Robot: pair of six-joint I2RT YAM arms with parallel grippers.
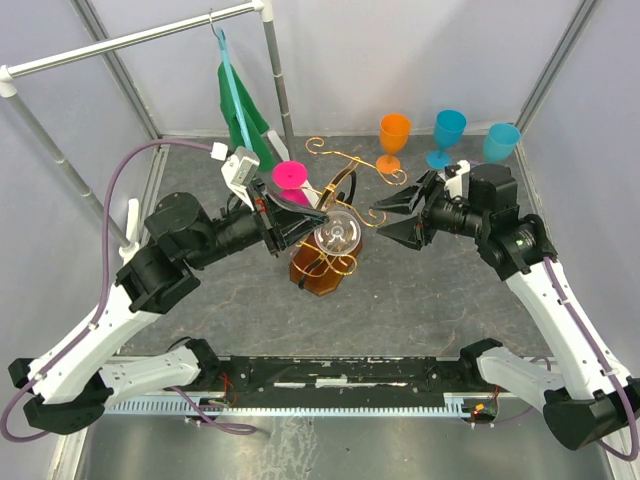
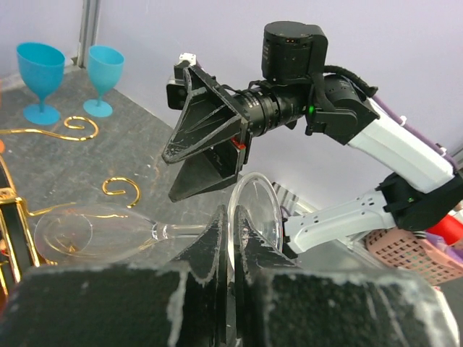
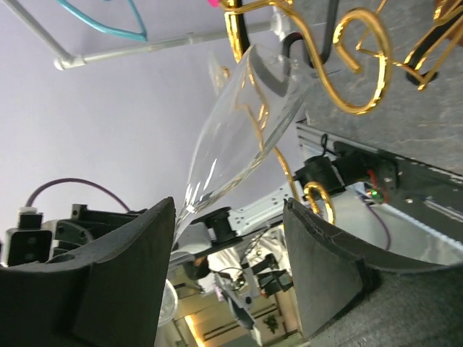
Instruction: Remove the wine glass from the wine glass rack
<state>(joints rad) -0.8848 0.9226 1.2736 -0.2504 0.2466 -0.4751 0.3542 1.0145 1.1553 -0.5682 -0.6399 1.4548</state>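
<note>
No writing, number, brand or sign can be read in any of the three views. Surfaces that might bear a mark are too small or too blurred to make out.
</note>
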